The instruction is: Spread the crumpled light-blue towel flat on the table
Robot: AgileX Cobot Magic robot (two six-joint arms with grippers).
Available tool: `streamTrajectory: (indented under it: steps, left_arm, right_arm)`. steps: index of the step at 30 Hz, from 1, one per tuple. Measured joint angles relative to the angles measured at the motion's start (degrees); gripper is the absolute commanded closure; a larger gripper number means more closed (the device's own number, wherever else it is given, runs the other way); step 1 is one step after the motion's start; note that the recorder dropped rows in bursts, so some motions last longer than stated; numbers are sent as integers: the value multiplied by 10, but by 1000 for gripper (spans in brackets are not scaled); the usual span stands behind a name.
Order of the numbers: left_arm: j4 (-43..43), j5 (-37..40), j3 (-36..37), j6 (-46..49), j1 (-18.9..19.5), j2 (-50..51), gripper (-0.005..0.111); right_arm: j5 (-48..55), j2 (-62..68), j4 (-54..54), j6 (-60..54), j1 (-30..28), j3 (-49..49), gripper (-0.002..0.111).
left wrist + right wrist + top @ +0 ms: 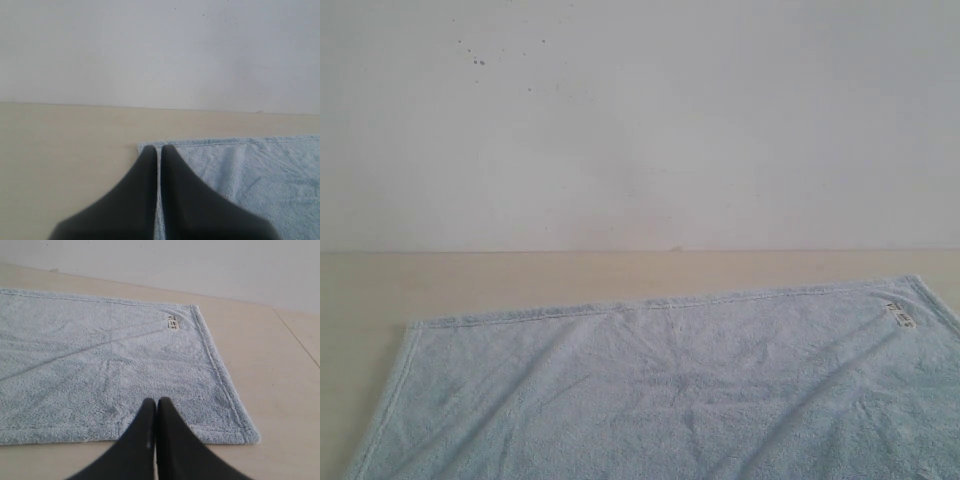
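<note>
Pincers: left gripper (pixel 157 148) and right gripper (pixel 156 401) both closed, empty.
Location: towel (pixel 670 390) flat on table (pixel 470 280), exterior 6 o'clock; faint creases.
Risk: closed tips snagging terry pile could bunch the hem.

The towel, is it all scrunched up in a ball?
No, the towel lies spread out flat on the table, with only faint creases.

One towel (pixel 660 390) — one tag (pixel 900 317); one table (pixel 470 280); left gripper (pixel 158 148), right gripper (pixel 156 401) — two fingers (pixel 169 422) each.
</note>
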Motion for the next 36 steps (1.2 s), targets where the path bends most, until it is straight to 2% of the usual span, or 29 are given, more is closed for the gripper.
streamTrajectory:
  steps: [6, 13, 19, 25, 36]
  left_arm:
    - [-11, -10, 13, 0, 0, -1, 103]
    - [-92, -34, 98, 18, 0, -2, 103]
    - [-54, -121, 171, -31, 0, -2, 103]
    - [-36, -188, 199, -46, 0, -2, 103]
    - [-33, -152, 201, -32, 0, -2, 103]
  right_arm:
    - [1, 0, 0, 0, 0, 0, 108]
    - [7, 0, 0, 0, 0, 0, 108]
    - [8, 0, 0, 0, 0, 0, 108]
    - [8, 0, 0, 0, 0, 0, 108]
    - [8, 0, 0, 0, 0, 0, 108]
